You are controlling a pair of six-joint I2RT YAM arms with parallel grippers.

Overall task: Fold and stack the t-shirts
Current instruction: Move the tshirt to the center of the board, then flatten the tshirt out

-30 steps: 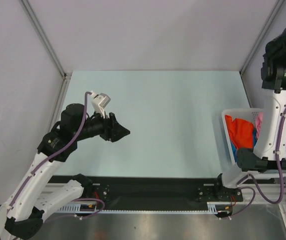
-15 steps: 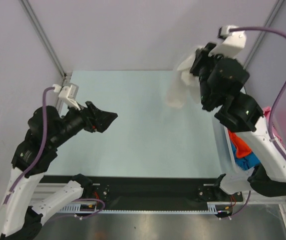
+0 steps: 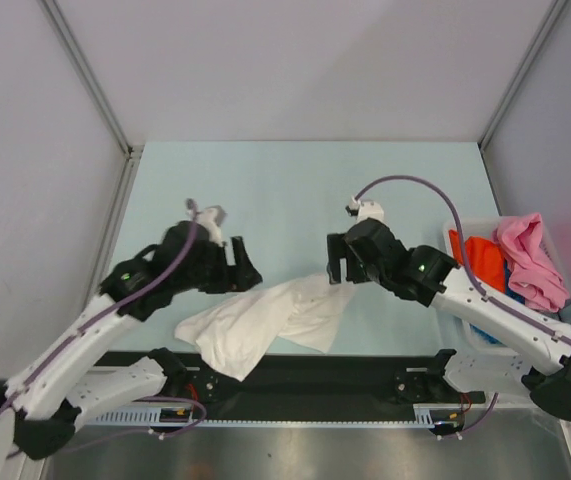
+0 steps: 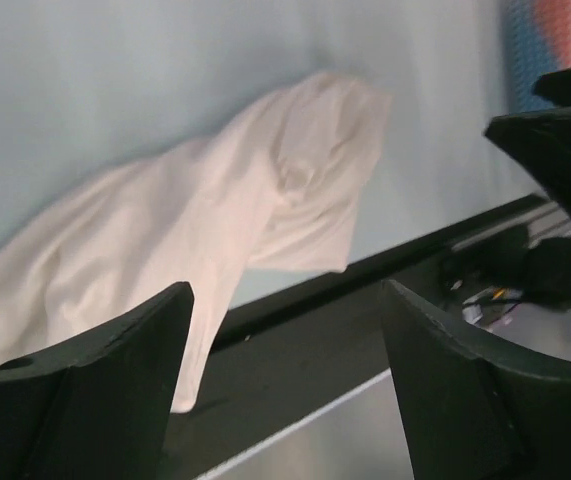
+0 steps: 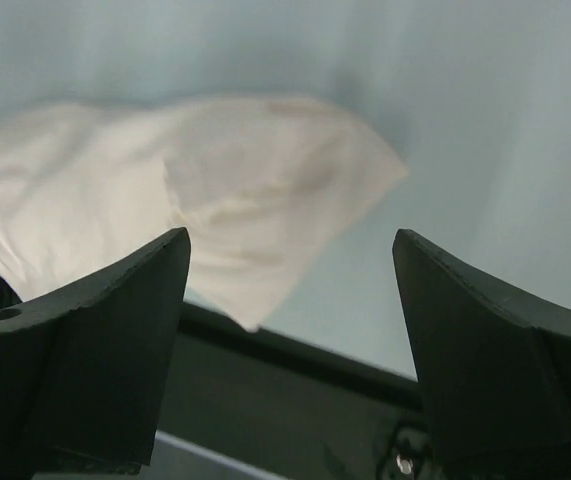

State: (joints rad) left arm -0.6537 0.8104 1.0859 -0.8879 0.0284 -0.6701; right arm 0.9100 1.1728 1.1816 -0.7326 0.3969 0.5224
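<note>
With left pincer [image 3: 245, 268] and right pincer [image 3: 336, 263] open, the white t-shirt [image 3: 265, 325] overhanging the counter [image 3: 295, 190] could be dragged off by uneven pulling.

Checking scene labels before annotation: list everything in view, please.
white t-shirt: 1, white, crumpled at table's near edge, one end over the rail
orange t-shirt: 1, orange, in the bin
pink t-shirt: 1, pink, on the bin's right side
blue cloth: 1, blue, sliver beside the orange
bin: 1, pale, table's right edge
table: 1, pale blue-green
rail: 1, black, near edge
left end effector: 1, black, open, empty, by the shirt
right end effector: 1, black, open, empty, by the shirt's right end
</note>
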